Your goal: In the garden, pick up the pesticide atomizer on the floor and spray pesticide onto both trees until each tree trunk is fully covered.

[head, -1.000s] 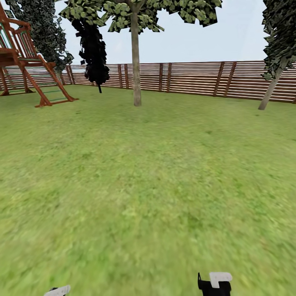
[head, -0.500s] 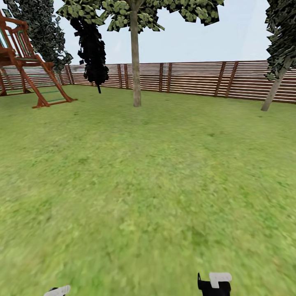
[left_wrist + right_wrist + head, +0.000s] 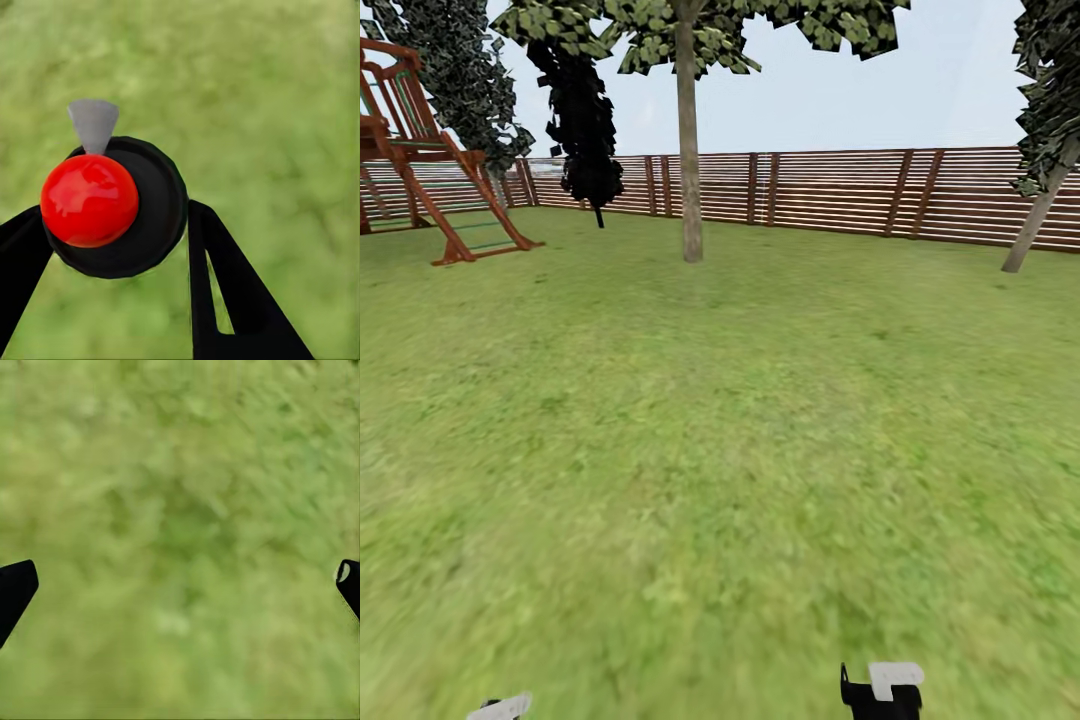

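L gripper [image 3: 112,247] clamped on pesticide atomizer [image 3: 112,206] w/ red top, black fingers touching both sides of bottle, grass lawn [image 3: 285,112] beneath. R gripper [image 3: 180,585] released, fingers spread wide apart over grass, nothing btwn them. Head view: pale tree trunk [image 3: 688,150] at 12 o'clock across lawn, second leaning trunk [image 3: 1038,220] at 2 o'clock, slat fence [image 3: 840,190] behind both, red-brown play frame [image 3: 430,180] at 10 o'clock.
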Available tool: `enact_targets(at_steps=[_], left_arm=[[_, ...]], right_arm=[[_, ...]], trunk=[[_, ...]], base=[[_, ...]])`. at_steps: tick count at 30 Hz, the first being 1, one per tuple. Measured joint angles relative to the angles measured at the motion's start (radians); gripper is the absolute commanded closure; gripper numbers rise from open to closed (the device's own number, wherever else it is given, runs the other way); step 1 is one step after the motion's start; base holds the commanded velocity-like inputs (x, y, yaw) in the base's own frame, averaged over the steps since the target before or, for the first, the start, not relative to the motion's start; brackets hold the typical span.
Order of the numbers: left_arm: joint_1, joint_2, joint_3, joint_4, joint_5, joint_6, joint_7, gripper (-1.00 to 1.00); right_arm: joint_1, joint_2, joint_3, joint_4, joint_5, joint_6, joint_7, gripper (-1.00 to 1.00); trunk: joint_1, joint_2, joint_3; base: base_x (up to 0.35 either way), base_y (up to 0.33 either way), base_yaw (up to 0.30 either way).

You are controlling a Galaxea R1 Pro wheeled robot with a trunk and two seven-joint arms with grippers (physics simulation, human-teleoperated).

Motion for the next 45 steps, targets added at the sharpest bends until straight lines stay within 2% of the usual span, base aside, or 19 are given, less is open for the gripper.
enact_targets(at_steps=[37,45], left_arm=[[0.000,0.000,0.000,0.000,0.000,0.000,0.000,1.00],[0.000,0.000,0.000,0.000,0.000,0.000,0.000,1.00]], right_arm=[[0.000,0.000,0.000,0.000,0.000,0.000,0.000,-1.00],[0.000,0.000,0.001,0.000,-0.001,0.000,0.000,-1.00]], trunk=[[0.000,0.000,0.000],[0.000,0.000,-0.002]], base=[[0.338,0.000,0.000],[0.338,0.000,0.201]])
